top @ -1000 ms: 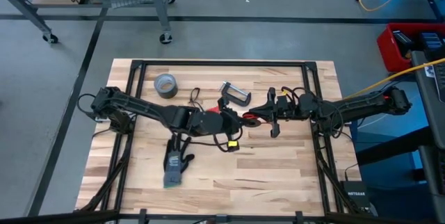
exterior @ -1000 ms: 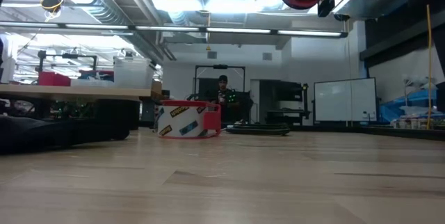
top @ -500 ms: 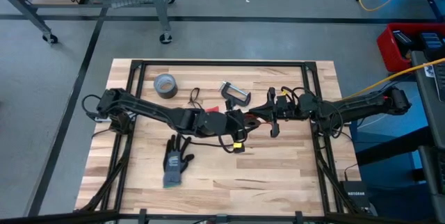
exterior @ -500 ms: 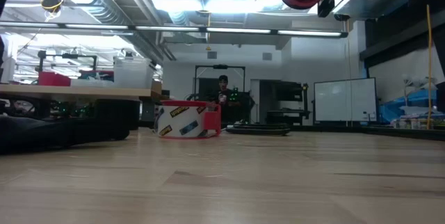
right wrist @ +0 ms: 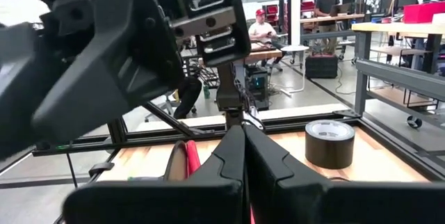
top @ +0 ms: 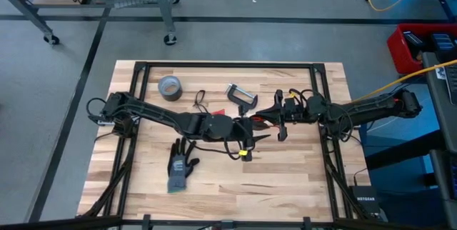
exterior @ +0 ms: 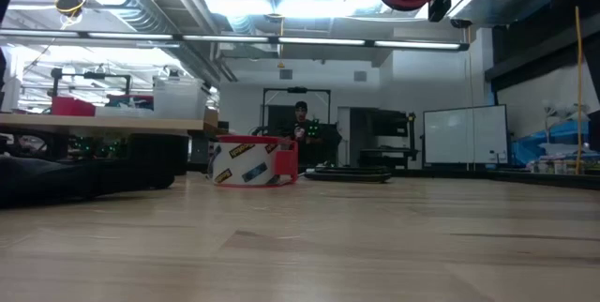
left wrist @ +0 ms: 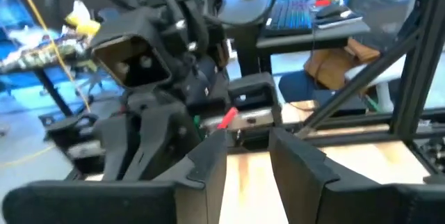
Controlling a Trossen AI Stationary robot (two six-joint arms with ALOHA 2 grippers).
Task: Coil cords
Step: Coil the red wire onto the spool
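The red cord (top: 255,122) hangs above the middle of the table between my two grippers. It shows as a red strand (right wrist: 188,160) beside my right fingers. My right gripper (top: 263,121) is shut on it, reaching in level from the table's right. My left gripper (top: 251,131) reaches in from the left and faces the right one. It is open (left wrist: 247,168), with nothing between its fingers. The black cord (top: 200,100) lies looped on the table, farther back and to the left. My right gripper pinches the red cord between its shut fingertips (right wrist: 233,147), coming in level from the table's right. A short red piece (left wrist: 227,118) sticks out at the tips. The fingers hide the place of contact. The cord is lifted clear of the table.
A grey duct-tape roll (top: 170,87) stands at the back left and a small clamp (top: 241,96) behind the grippers. A dark glove (top: 181,167) lies near the front left. A red-edged tape ring (exterior: 251,163) sits on the table. Bare wood (top: 300,173) shows at the front right.
My left gripper has opened. It has moved a little toward the table's right edge, nearer my right gripper, and its wrist has turned. The yellow tag hanging under it has shifted with it. My right gripper has kept still with the red cord.
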